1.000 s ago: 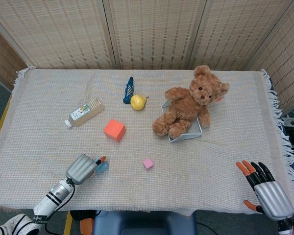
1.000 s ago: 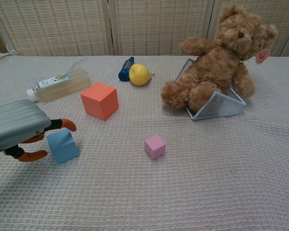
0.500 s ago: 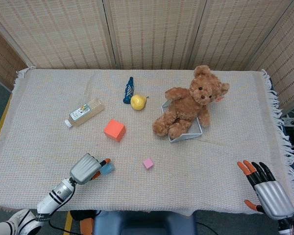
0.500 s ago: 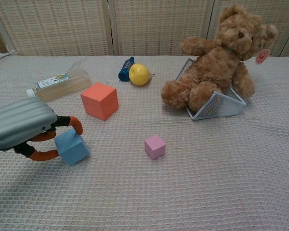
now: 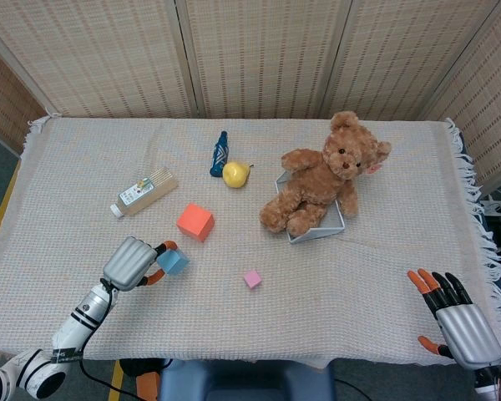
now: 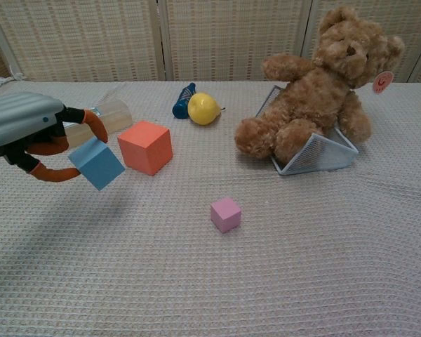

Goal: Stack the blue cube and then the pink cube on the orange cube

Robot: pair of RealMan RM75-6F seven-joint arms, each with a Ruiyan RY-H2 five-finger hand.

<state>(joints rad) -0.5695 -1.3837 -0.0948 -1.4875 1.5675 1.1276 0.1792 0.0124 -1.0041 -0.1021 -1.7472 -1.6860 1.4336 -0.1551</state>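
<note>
While the left hand [image 6: 28,137] holds the blue cube [image 6: 96,163] clear of the cloth, its orange-tipped fingers [image 6: 92,123] curl round the cube's far and near sides, and the cube hangs tilted on one corner. In the chest view the cube sits just to the left of the orange cube [image 6: 145,147], apart from it and a little lower in the frame; from the head view the blue cube [image 5: 173,261] lies below and left of the orange cube [image 5: 195,222], the left hand [image 5: 132,263] reaching in from the near left edge of the table. The pink cube [image 6: 226,214] rests flat on the cloth by itself, well apart from both other cubes and nearer the middle of the table. The right hand [image 5: 459,319] stays out at the near right corner of the table [image 5: 384,276] with its fingers spread and nothing in them (only the head view shows it). Behind the orange cube a clear bottle [image 5: 143,193] lies on its side, and further back a yellow pear [image 5: 235,174] sits touching a small dark blue object [image 5: 220,154] whose nature I cannot make out. A brown teddy bear [image 5: 321,175] slumps in a tipped wire tray [image 6: 316,156] on the right half of the table.
</note>
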